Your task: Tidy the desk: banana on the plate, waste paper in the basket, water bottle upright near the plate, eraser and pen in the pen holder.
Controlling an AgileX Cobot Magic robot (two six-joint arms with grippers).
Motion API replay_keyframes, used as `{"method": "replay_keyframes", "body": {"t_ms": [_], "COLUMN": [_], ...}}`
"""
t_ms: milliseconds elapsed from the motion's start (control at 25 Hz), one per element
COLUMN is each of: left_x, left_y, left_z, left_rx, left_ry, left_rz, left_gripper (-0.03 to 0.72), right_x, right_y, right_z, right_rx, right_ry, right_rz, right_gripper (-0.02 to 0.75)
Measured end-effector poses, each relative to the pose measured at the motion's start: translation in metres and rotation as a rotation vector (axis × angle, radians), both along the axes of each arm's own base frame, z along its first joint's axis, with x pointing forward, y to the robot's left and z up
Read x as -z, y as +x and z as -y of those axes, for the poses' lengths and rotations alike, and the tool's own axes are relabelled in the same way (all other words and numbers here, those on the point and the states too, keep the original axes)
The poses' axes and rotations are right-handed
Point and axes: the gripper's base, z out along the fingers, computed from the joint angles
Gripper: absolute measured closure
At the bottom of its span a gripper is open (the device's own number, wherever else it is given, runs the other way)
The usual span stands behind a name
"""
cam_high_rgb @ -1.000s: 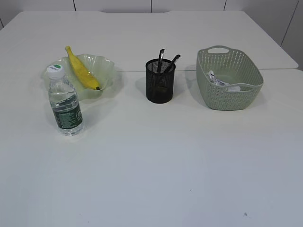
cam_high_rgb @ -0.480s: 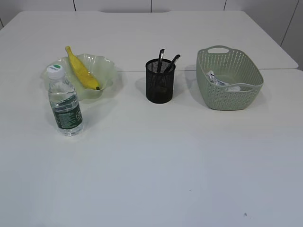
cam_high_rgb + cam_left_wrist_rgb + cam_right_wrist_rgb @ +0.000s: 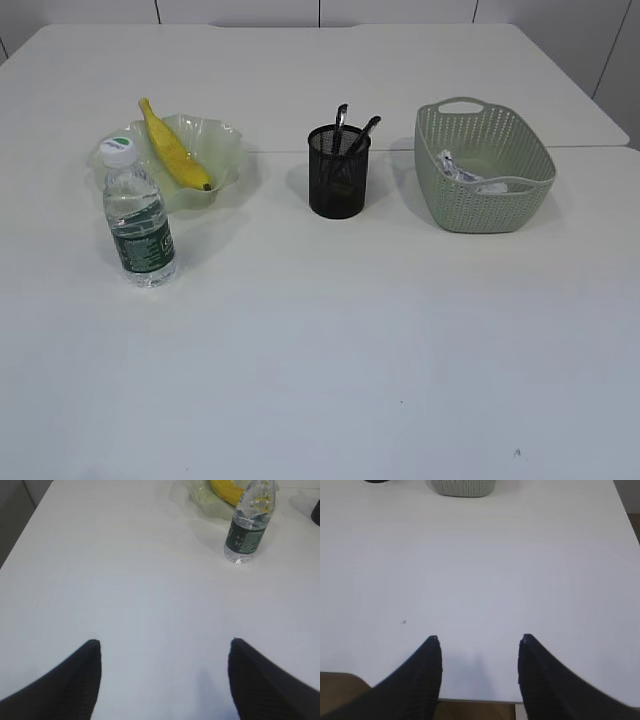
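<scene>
Now your left gripper point(image 3: 165, 652), jaws wide and empty, sits nearer the upright water bottle point(image 3: 139, 221), which stands far-right of it, just beside the plate point(image 3: 222, 150); your right gripper point(image 3: 479, 647) gapes empty too.

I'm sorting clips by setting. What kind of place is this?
Probably an office or lab desk staged for tidying: a plain white desk, a black mesh pen holder with pens, and a green basket holding crumpled paper.
</scene>
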Motion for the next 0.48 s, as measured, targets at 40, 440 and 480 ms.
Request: {"method": "replay_keyframes", "body": {"t_ms": [40, 440, 480], "left_x": [0.0, 0.0, 0.0], "left_y": [0.0, 0.0, 0.0], "left_z": [0.0, 0.0, 0.0], "left_rx": [0.0, 0.0, 0.0], "left_ry": [0.0, 0.0, 0.0], "left_rz": [0.0, 0.001, 0.001], "left_gripper": [0.132, 0.138, 0.138], "right_x": [0.0, 0.0, 0.0], "right_y": [0.0, -0.016, -0.017], "right_z": [0.0, 0.001, 0.001], "right_rx": [0.0, 0.012, 0.013], "right_ry": [0.001, 0.024, 0.024], "right_rz": [0.006, 0.112, 0.113], "right_gripper": [0.36, 0.36, 0.36]}}
